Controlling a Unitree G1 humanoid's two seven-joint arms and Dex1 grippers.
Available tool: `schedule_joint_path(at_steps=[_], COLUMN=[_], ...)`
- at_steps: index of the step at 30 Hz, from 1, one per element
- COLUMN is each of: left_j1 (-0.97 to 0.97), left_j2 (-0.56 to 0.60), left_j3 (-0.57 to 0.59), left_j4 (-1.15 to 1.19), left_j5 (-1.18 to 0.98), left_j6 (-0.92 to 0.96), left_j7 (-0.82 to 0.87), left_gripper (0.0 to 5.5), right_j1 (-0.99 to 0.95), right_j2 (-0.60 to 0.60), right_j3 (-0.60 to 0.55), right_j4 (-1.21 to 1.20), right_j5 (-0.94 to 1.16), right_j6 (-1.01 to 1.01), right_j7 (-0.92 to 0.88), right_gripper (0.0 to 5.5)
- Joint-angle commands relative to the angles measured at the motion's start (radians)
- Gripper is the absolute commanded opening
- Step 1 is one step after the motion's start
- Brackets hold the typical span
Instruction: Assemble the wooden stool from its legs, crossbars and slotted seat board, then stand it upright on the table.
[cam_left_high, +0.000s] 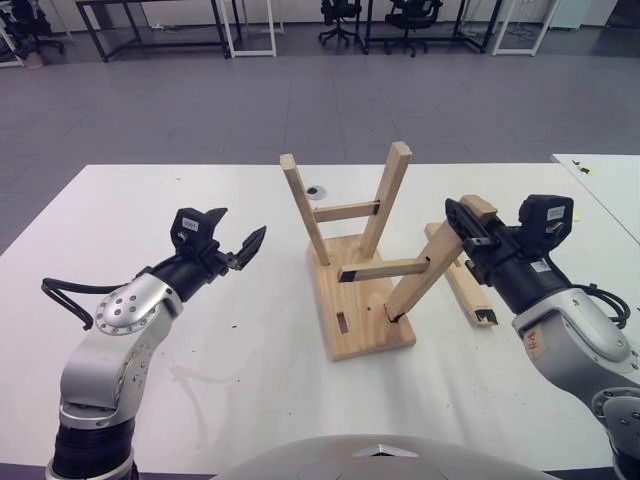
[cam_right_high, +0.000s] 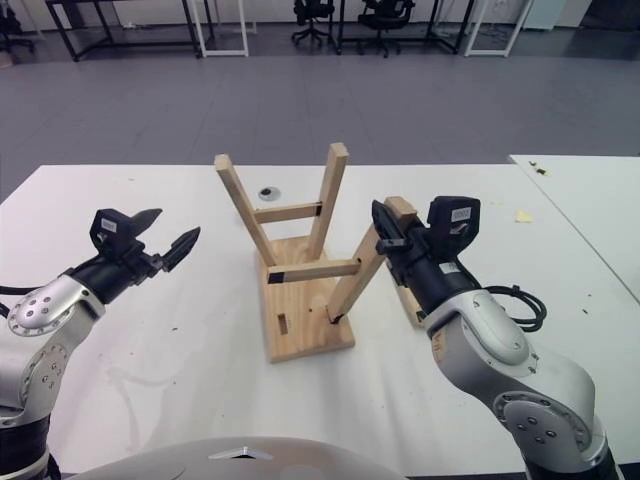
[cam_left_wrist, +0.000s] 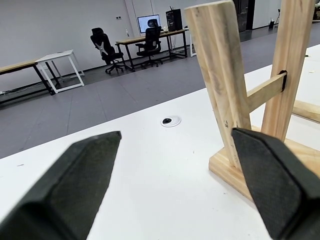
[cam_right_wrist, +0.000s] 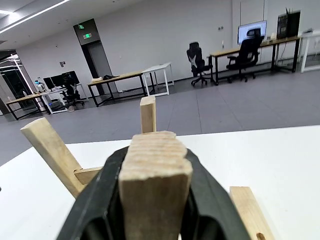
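Observation:
The slotted seat board (cam_left_high: 350, 318) lies flat on the white table. Two legs (cam_left_high: 303, 212) (cam_left_high: 386, 198) stand upright at its far end, joined by a crossbar (cam_left_high: 346, 211). A third leg (cam_left_high: 430, 272) leans tilted, its foot at the board's near right corner, and a second crossbar (cam_left_high: 385, 270) juts left from it, its other end free. My right gripper (cam_left_high: 470, 224) is shut on this leg's top end (cam_right_wrist: 155, 172). Another loose leg (cam_left_high: 466, 293) lies on the table behind it. Left of the stool, my left gripper (cam_left_high: 238, 232) hovers open and empty, its pads (cam_left_wrist: 75, 185) facing the stool's nearer upright leg (cam_left_wrist: 222, 75).
A round cable grommet (cam_left_high: 318, 189) sits in the table beyond the stool. A second white table (cam_left_high: 600, 180) stands to the right across a gap. Bare tabletop stretches to the left and in front of the seat board. Office chairs and desks stand far behind.

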Motion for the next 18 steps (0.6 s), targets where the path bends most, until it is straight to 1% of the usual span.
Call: schedule_joint_path(at_steps=[1,4,8,12,15,18], left_j1=[-0.01,-0.011,-0.013,-0.021,-0.022,-0.027], left_j2=[-0.002,-0.005,-0.001,-0.005,-0.008,-0.016], left_j3=[-0.013,-0.031,-0.056,-0.079,-0.087,-0.092], left_j4=[-0.007,-0.017,-0.036,-0.052,-0.049,-0.038], left_j5=[0.02,0.026,0.029,0.034,0.035,0.045], left_j6=[0.003,0.009,0.023,0.035,0.034,0.021], left_j7=[0.016,0.024,0.033,0.051,0.058,0.061], left_gripper=[4.06,4.06,4.06,4.06,4.06,4.06], right_j1=[0.163,0.211,0.26,0.286,0.25,0.174], right_j2=[-0.006,0.002,0.017,0.015,0.033,0.068], right_j3=[0.096,0.123,0.143,0.183,0.173,0.133], right_j4=[0.06,0.083,0.122,0.135,0.154,0.148], right_j5=[-0.131,-0.182,-0.193,-0.268,-0.277,-0.25], right_j6=[0.096,0.123,0.177,0.207,0.172,0.128], right_j7=[0.029,0.042,0.008,0.011,0.051,0.087], right_gripper=[1.07,1.07,1.07,1.07,1.07,1.07])
